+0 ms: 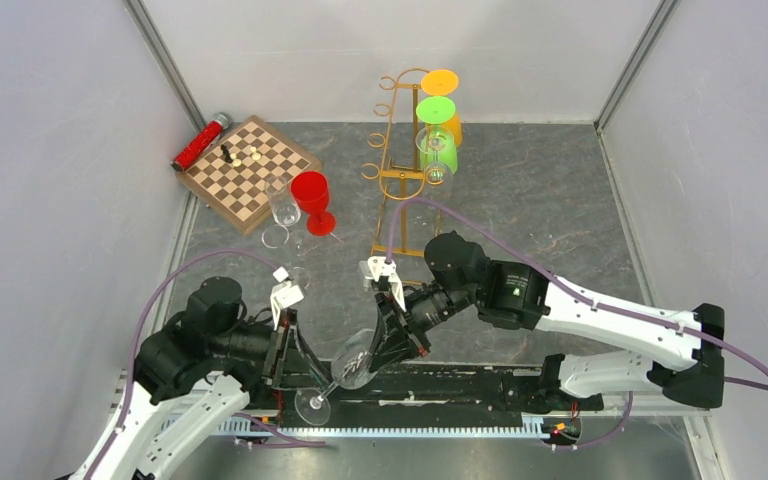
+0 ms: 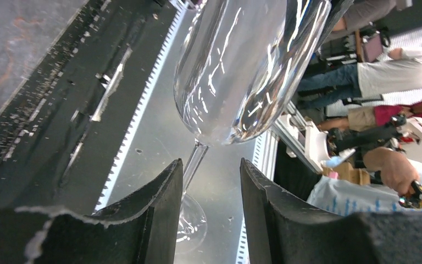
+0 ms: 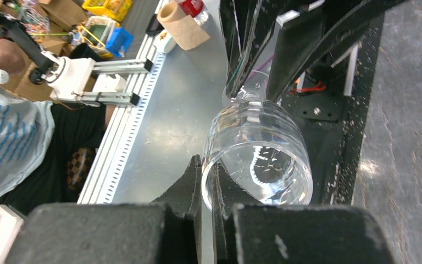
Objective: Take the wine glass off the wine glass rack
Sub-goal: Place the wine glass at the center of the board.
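Wine glass [image 1: 348, 368], off the wine glass rack [image 1: 397, 165], hangs tilted at the 6 o'clock edge of the counter [image 1: 560, 210], rim pinched by the right jaws, left jaws gaping around its stem, so a slip could drop and shatter it.

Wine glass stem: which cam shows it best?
Left wrist. The wine glass stem shows clearly, running from bowl to foot in the gap between the left gripper's open fingers. Top external shows it as a thin short line. Right wrist looks into the bowl's mouth; the stem is hidden behind it.
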You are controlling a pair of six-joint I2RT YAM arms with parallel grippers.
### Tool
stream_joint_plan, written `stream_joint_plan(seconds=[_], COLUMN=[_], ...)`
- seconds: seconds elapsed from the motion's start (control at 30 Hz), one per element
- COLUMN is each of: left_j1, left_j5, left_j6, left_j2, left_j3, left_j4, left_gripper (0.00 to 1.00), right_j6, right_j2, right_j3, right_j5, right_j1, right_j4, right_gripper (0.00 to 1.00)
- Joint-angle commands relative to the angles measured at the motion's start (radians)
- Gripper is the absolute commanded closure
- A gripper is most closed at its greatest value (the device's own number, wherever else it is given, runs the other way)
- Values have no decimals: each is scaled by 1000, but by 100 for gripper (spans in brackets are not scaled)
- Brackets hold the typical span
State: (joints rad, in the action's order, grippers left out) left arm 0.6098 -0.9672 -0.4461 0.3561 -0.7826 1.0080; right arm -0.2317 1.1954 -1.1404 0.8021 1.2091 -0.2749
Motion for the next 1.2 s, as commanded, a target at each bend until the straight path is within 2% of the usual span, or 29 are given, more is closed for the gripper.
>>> stream_joint_plan(seconds=[0.0, 0.2, 0.47, 0.73, 0.9, 1.07, 1.17], left_j1=[-5, -5, -5, -5, -6, -5, -7], left_j5=[121, 299, 388, 458, 502, 557, 574], left_j6=[68, 62, -10, 4, 0, -7, -17], left_j2=[39, 84, 91, 94, 55, 21, 4], left_j3=[-76, -112, -77, -57, -28, 10, 22], left_j4=[-1, -14, -191, -244, -295, -332, -337], left_gripper=[51, 51, 51, 52, 52, 52, 52], right_j6=[82, 123, 110, 68, 79, 128, 154], right_j2=[-71, -168, -220, -215, -193, -140, -110], right_j3=[-21, -22, -73, -175, -163, -171, -188], right_j5=[-80, -312, -691, -1010, -1112, -1126, -1061], right_j1=[0, -42, -108, -192, -315, -504, -651], right_j4=[-85, -286, -533, -708, -701, -629, -561], right_gripper=[100, 100, 100, 100, 100, 100, 100])
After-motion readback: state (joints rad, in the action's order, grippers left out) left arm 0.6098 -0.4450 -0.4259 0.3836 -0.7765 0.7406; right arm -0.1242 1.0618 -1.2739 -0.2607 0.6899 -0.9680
